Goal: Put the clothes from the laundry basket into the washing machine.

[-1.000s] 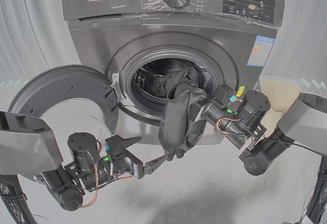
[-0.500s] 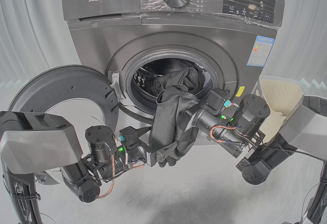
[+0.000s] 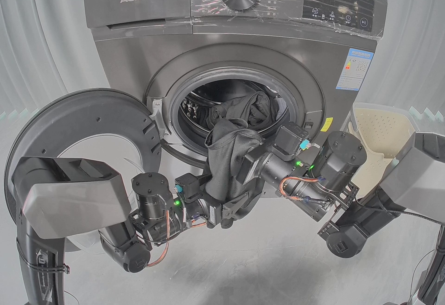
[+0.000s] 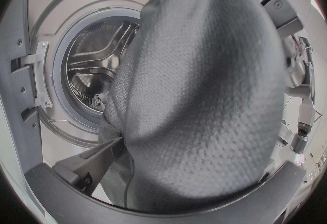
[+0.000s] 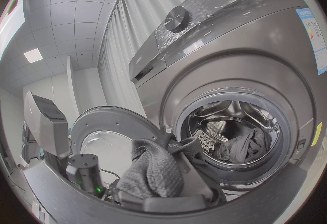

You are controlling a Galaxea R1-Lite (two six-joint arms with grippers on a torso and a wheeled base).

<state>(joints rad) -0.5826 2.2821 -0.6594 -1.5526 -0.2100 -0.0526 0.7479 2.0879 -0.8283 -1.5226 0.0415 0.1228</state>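
The left gripper is sliding in beneath the dark garment, fingers spread wide around its hanging end. The right gripper is pinching the garment just outside the washing machine opening, likely ready for a joint push inside.

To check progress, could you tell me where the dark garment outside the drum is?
In the head view, the dark garment hangs before the open washing machine, between the left gripper and right gripper.

dark grey garment, grey washing machine
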